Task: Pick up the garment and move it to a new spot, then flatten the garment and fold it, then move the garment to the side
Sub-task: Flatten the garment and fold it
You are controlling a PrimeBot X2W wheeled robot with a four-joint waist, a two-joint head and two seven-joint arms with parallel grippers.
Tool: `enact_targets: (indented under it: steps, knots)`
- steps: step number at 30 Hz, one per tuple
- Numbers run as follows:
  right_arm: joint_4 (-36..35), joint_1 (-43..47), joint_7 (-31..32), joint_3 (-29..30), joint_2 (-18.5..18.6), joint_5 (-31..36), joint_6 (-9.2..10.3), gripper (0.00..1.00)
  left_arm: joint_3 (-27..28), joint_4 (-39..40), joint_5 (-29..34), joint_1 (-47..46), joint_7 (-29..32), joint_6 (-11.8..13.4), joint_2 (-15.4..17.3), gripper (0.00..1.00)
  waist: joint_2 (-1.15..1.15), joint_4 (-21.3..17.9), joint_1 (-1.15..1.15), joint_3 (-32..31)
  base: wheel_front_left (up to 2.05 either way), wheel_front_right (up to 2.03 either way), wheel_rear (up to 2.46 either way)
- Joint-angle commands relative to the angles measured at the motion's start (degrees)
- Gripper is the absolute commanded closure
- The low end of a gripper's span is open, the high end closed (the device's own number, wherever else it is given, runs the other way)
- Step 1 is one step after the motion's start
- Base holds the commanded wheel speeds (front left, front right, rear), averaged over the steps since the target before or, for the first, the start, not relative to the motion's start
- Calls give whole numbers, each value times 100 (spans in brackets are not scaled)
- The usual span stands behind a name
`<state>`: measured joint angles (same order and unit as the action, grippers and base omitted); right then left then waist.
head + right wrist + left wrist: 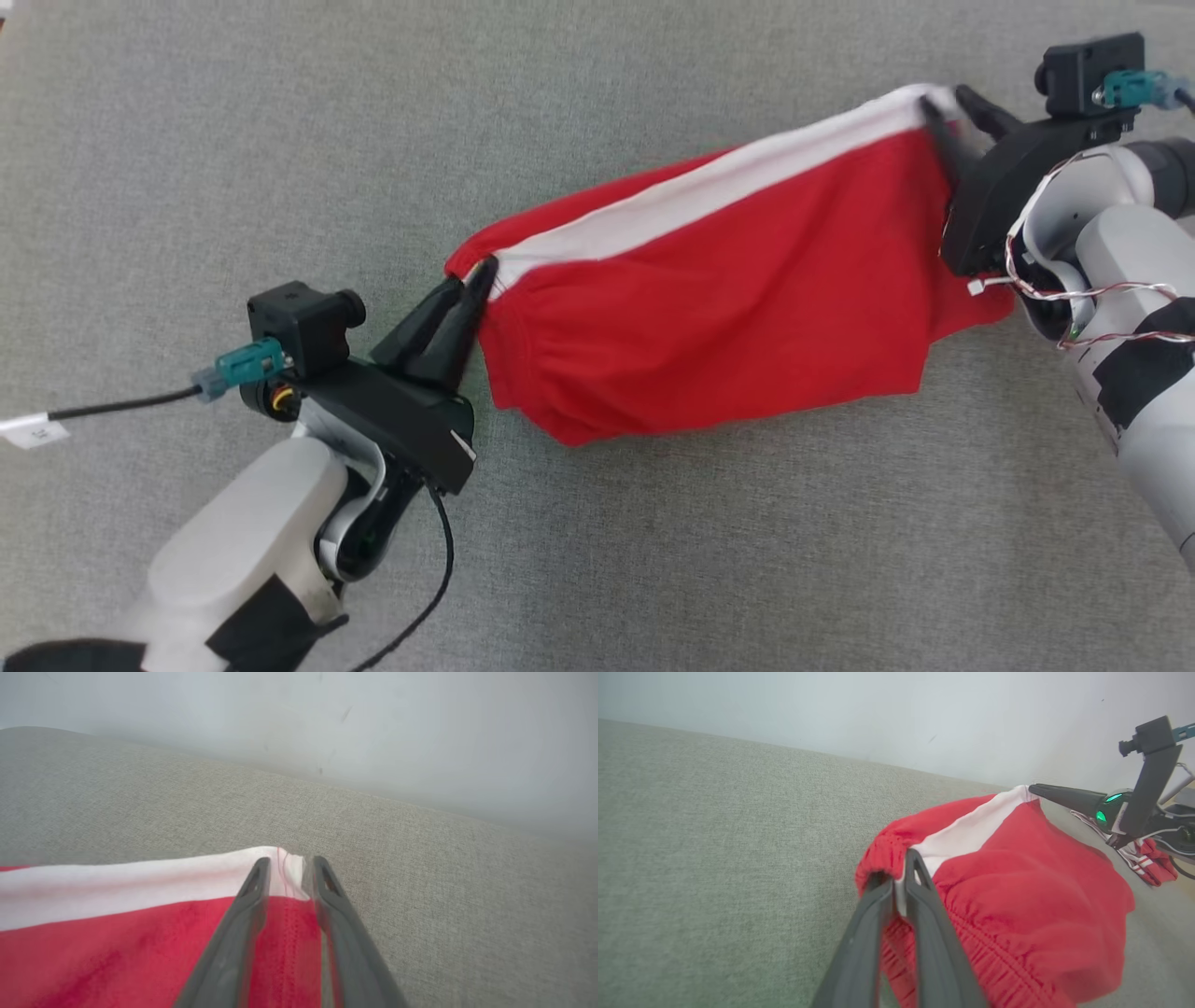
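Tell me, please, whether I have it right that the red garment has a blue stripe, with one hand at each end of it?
Not quite: the stripe is white, not blue, as the head view shows. The rest holds: the garment is red, with the left hand at one end of the stripe and the right hand at the other.

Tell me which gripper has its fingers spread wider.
The right gripper: a clear gap shows between its fingertips at the white stripe; the left gripper pinches the red garment at its gathered edge.
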<state>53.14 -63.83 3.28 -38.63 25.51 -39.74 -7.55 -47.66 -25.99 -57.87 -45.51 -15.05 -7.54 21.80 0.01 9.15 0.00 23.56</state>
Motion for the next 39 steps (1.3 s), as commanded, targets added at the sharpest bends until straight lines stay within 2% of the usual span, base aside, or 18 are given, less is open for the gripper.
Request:
enact_targets:
  steps: [1, 5, 11, 18, 19, 26, 30, 37, 39]
  knots:
    - [30, 2, -83, -78, -14, -69, 11, 0, 42, -22, 87, 172, -16, 13, -33, 0, -1, -33, 0, -109, 0, 0, 0]
    - [107, 166, -274, -261, 91, -259, 11, 0, 311, 48, 331, 418, -16, 13, -78, 0, -1, -55, 0, -330, 0, 0, 0]
    - [217, 520, -425, -492, 203, -612, 11, 0, 1113, 272, 974, 1033, -16, 13, -189, 0, -1, -87, 0, -642, 0, 0, 0]
    - [390, 902, -383, -651, 292, -979, 11, 0, 2373, 757, 2312, 1933, -16, 160, -659, 0, -1, 3, 0, -748, 0, 0, 0]
    - [390, 902, -383, -651, 292, -979, 11, 0, 2373, 757, 2312, 1933, -16, 160, -659, 0, -1, 3, 0, -748, 0, 0, 0]
    - [555, 1079, -381, -789, 254, -1257, 11, 0, 3382, 1081, 3331, 2726, -16, 155, -1291, 0, -1, 131, 0, -760, 0, 0, 0]
    - [673, 1109, -356, -877, 199, -1316, 11, 0, 3791, 1131, 3634, 3020, -16, 107, -1562, 0, -1, 196, 0, -777, 0, 0, 0]
    - [863, 1187, -49, -1059, 36, -1515, 11, 0, 4047, 1037, 3864, 3232, -16, 15, -1785, 0, -1, 295, 0, -772, 0, 0, 0]
    - [861, 1213, 22, -1116, 6, -1573, 10, 70, 4092, 997, 3911, 3258, -16, 3, -1825, 0, -1, 319, 0, -780, 0, 0, 0]
